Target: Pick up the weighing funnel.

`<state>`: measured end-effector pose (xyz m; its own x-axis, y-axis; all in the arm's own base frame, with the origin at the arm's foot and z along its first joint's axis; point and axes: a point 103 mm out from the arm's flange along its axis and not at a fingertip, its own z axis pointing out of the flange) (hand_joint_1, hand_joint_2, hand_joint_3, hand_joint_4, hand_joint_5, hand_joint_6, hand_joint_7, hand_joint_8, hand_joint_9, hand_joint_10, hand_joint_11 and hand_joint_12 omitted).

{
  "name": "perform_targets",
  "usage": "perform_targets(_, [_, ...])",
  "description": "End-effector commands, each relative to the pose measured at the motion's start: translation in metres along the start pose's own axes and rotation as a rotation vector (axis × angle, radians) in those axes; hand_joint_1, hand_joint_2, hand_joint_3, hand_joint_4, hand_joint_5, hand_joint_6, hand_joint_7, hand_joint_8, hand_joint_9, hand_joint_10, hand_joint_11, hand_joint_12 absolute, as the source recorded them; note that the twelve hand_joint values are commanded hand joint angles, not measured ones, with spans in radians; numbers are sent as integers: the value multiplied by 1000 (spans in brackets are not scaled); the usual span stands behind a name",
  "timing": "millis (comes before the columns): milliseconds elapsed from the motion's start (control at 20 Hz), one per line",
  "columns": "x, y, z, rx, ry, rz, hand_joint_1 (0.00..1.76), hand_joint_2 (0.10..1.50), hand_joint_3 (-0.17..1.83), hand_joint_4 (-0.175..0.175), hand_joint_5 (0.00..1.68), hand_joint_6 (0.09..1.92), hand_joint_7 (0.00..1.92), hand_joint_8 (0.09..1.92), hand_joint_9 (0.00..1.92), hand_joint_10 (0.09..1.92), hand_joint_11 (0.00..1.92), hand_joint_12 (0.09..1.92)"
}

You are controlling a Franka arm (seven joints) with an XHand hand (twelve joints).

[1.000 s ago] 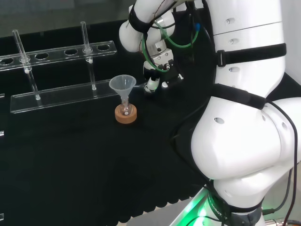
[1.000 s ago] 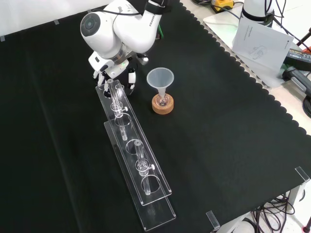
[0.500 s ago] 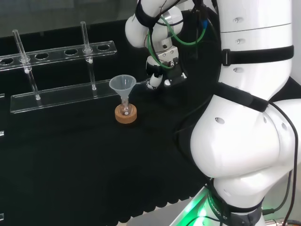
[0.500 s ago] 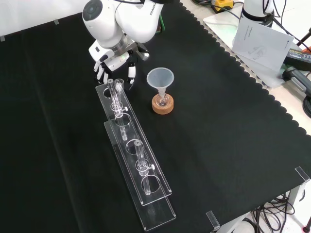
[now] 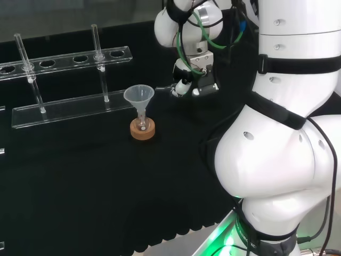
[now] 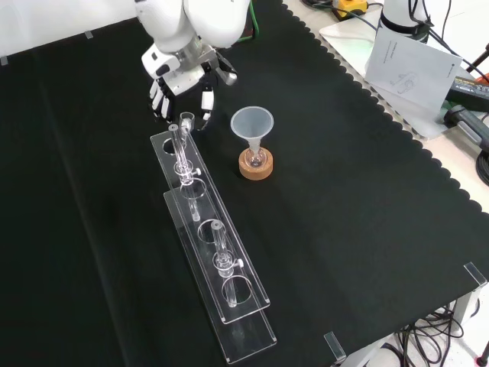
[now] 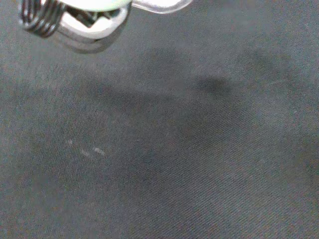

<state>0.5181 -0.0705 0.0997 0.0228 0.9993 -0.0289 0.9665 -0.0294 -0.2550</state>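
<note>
Because the weighing funnel (image 5: 164, 88) is small and clear, I take it between fingertips and thumb, not in the whole palm. In the head view the hand (image 5: 191, 84) hangs above the black cloth (image 5: 80, 186), to the right of the funnel (image 5: 139, 97), which stands in its flask on the cork ring (image 5: 143, 129). A thin clear piece, which I judge to be the weighing funnel, reaches from my fingers toward the funnel's rim and seems apart from it. My wrist is bent so that the fingers point down and left. In the front view the hand is above the far end of the clear tube rack (image 6: 210, 252), left of the funnel. The fingers are curled down with the thumb opposite them, but there I cannot make out the clear piece between them. In the wrist view a pale clear edge sits beside a blurred part of the hand, with bare cloth beyond, so I judge the piece is off the bench.
</note>
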Motion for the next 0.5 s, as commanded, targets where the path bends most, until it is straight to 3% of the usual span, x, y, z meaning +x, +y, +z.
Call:
perform_targets(50, [-17, -9, -16, -49, 44, 19, 1099, 696, 632, 175, 1205, 783, 671, 655, 989, 418, 707, 1157])
perform_targets(500, [-26, -26, -37, -91, 75, 28, 1099, 701, 621, 175, 1206, 777, 681, 653, 1007, 401, 737, 1135])
